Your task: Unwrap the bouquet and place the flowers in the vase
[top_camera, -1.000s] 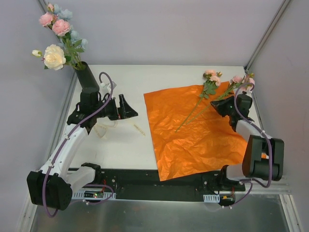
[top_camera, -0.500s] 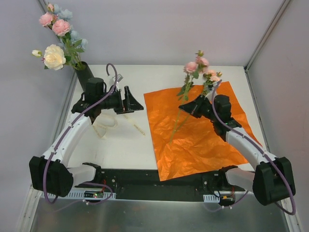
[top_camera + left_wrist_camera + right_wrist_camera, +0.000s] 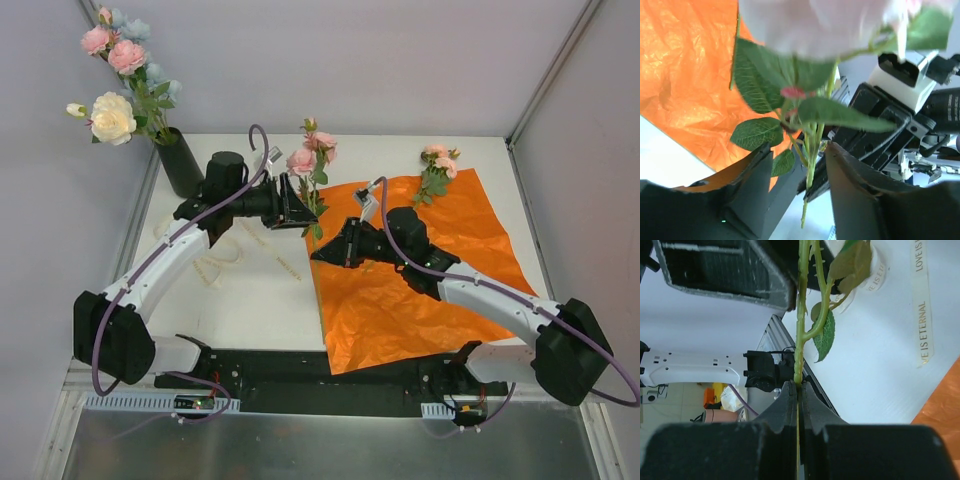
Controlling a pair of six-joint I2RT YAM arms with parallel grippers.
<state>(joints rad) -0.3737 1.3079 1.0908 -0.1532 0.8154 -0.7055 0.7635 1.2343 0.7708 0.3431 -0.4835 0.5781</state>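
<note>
A pink flower (image 3: pixel 310 157) stands upright over the orange paper's left edge. My right gripper (image 3: pixel 325 250) is shut on the middle of its green stem (image 3: pixel 800 340), with the jaws (image 3: pixel 799 387) pressed tight. My left gripper (image 3: pixel 295 205) reaches in from the left, higher up that stem (image 3: pixel 810 170). Its jaws (image 3: pixel 800 150) are apart, one on each side, and neither touches the stem. The black vase (image 3: pixel 181 162) at the back left holds several flowers (image 3: pixel 113 116). The bouquet's orange paper (image 3: pixel 430 270) lies spread flat, with one more pink flower (image 3: pixel 436 166) at its far edge.
Cream ribbon (image 3: pixel 215 265) printed with words (image 3: pixel 924 330) lies loose on the white table between the vase and the paper. Grey walls close in the left, back and right. Both arm bases sit on the black rail (image 3: pixel 300 370) at the near edge.
My right gripper lifted a pink flower off the paper's right side and carried it left. The left arm swung right from the vase, and its jaws narrowed around the stem.
</note>
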